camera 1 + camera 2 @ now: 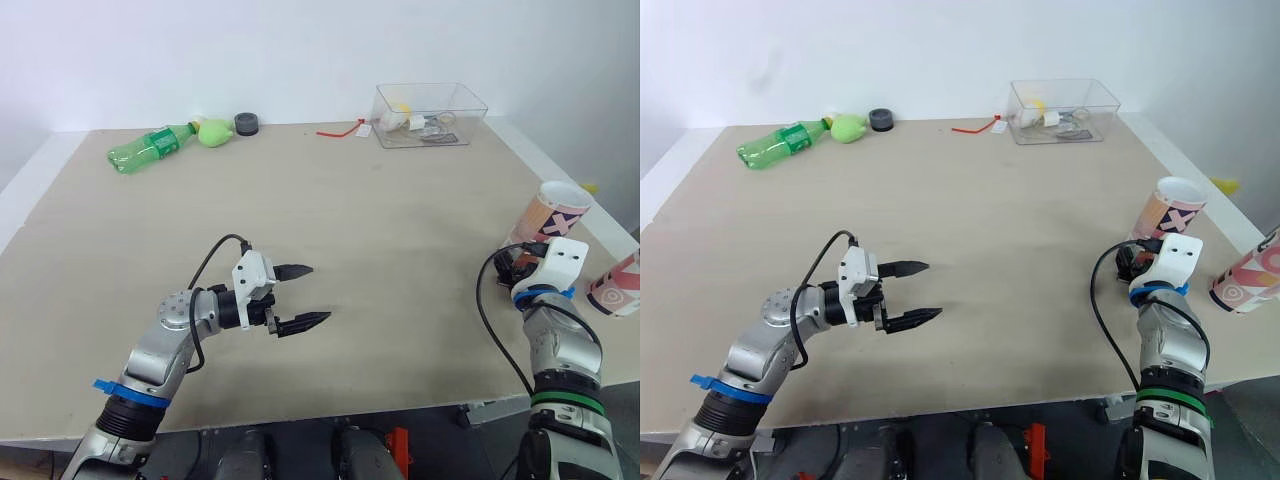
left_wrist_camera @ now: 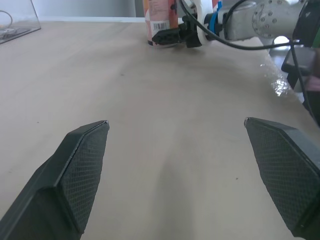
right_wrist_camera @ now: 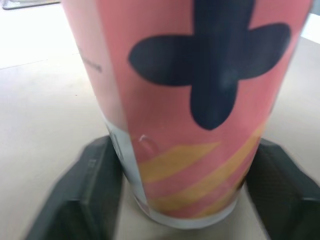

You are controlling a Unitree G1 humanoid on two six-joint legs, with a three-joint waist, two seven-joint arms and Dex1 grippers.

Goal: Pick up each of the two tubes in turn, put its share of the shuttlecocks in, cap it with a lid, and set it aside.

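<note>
At the right side of the tabletop (image 1: 380,230): standing tube (image 1: 553,215), pink and orange with a dark cross mark and yellow stripes, white rim at the top, mouth open, base on the surface.
Right hand (image 3: 187,190): set low around the standing tube, opening; its two black fingers (image 3: 95,190) lie at opposite sides of the tube just above the base.
Second tube (image 1: 615,285): pink and white with a ringed round mark, tilted, at the tabletop's right edge just beyond the right hand; partly cut off by the picture border, so how it is supported cannot be told.
Left hand (image 1: 318,293): released, fingers spread wide with nothing between them; it hovers over bare surface in the near-left middle of the tabletop, pointing toward the right side, well apart from both tubes.
Green bottle (image 1: 150,148): clear green plastic, lying on its side at the far-left of the tabletop.
Yellow-green lump (image 1: 213,131): touching or just beside the bottle's cap end; what it is cannot be told.
Dark round piece (image 1: 246,124): low and disc-like, just beside the lump near the far edge.
Clear box (image 1: 430,115): open-topped, transparent, at the far edge right of centre; small white and yellow items inside, too small to identify.
Red strip (image 1: 340,130): thin, lying flat just left of the clear box.
</note>
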